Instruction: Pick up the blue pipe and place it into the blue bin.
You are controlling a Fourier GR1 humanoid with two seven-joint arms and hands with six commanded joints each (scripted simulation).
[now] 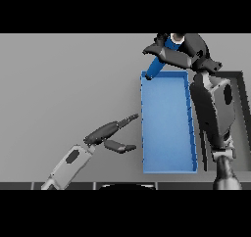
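The blue pipe (158,63) hangs tilted above the far left corner of the blue bin (166,163), its lower end near the bin's far rim. My right hand (179,54) is shut on the pipe's upper part, fingers curled round it, beyond the bin's far edge. The right arm runs along the bin's right side. My left hand (109,131) rests open over the table to the left of the bin, fingers straight and pointing toward the bin's left wall, thumb spread below.
A dark rectangular tray (241,108) lies to the right of the bin, partly covered by my right arm. Grey table surface (63,84) spreads to the left of the bin.
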